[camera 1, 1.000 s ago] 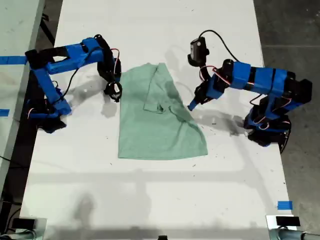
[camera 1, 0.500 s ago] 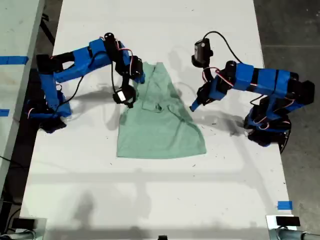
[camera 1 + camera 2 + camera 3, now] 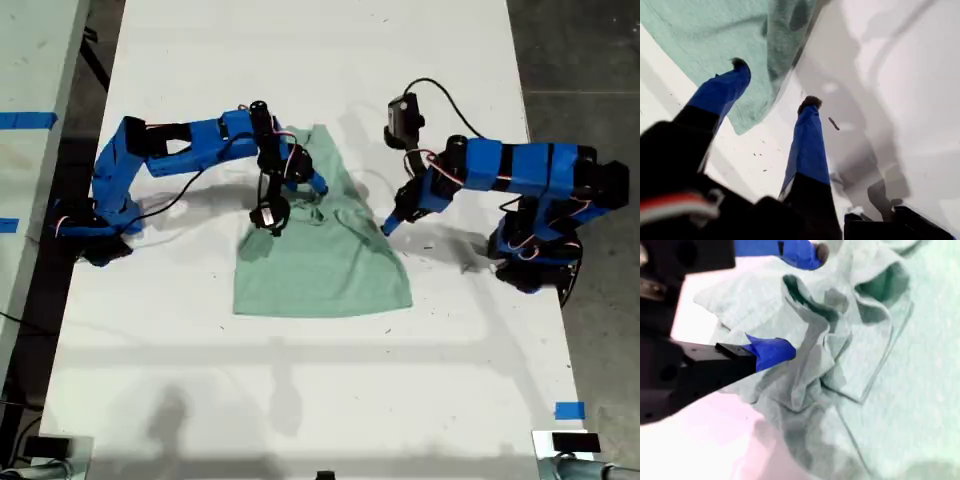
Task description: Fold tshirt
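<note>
A long white table (image 3: 330, 400) fills most of the exterior view, with dark grey floor (image 3: 580, 50) along that view's right side, a second pale surface carrying strips of blue tape (image 3: 25, 121) at its left edge, and a small blue tape mark (image 3: 569, 410) near the table's lower right corner in that view. The tshirt (image 3: 325, 255) lies on the middle of the table, its lower part spread flat and its upper part folded over and rumpled into ridges. The arm based at the exterior view's left reaches across the shirt's upper part, ending in my second gripper (image 3: 300, 180); in the second wrist view its blue fingers (image 3: 771, 352) are parted, one on either side of a raised bunch of the pale green cloth (image 3: 810, 335), not yet pressed together on it. The arm based at the exterior view's right bends down toward the shirt's edge, and my first gripper (image 3: 392, 222) hangs just beside that edge; in the first wrist view its jaws are spread, one fingertip (image 3: 739, 65) over the cloth's border (image 3: 757, 107) and the other over bare table.
</note>
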